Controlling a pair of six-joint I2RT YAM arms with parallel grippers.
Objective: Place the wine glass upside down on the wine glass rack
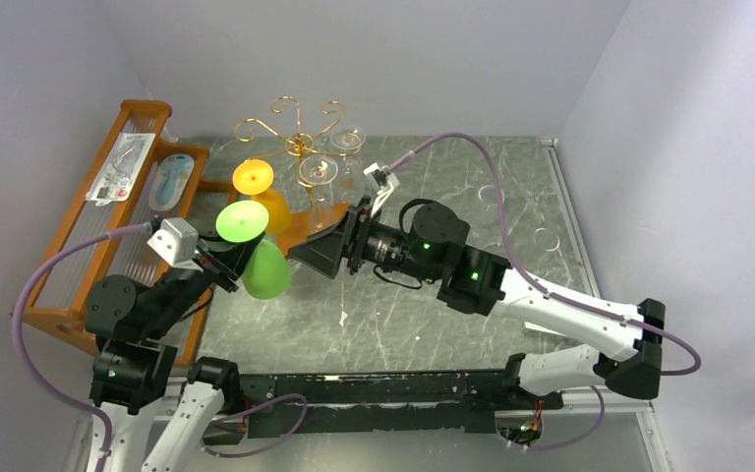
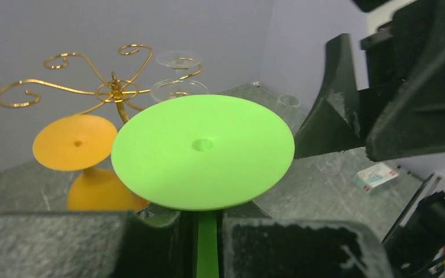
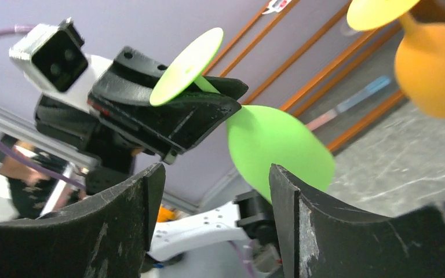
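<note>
The green wine glass (image 1: 266,270) hangs upside down in the air, its round foot (image 2: 203,150) on top and its bowl (image 3: 278,145) below. My left gripper (image 1: 231,258) is shut on its thin stem (image 2: 207,243). To the right, my right gripper (image 1: 305,254) points at the bowl and stands open; nothing lies between its fingers (image 3: 121,220), and the bowl shows just past the right fingertip. The gold wire wine glass rack (image 1: 300,138) stands behind. An orange glass (image 1: 254,177) and two clear glasses (image 1: 319,169) hang on it upside down.
A large brown wooden shelf (image 1: 108,226) with clear ribbed panels and packaged items runs along the left wall. A small white box (image 2: 376,176) lies on the grey marbled tabletop (image 1: 511,197). Grey walls close in the back and right.
</note>
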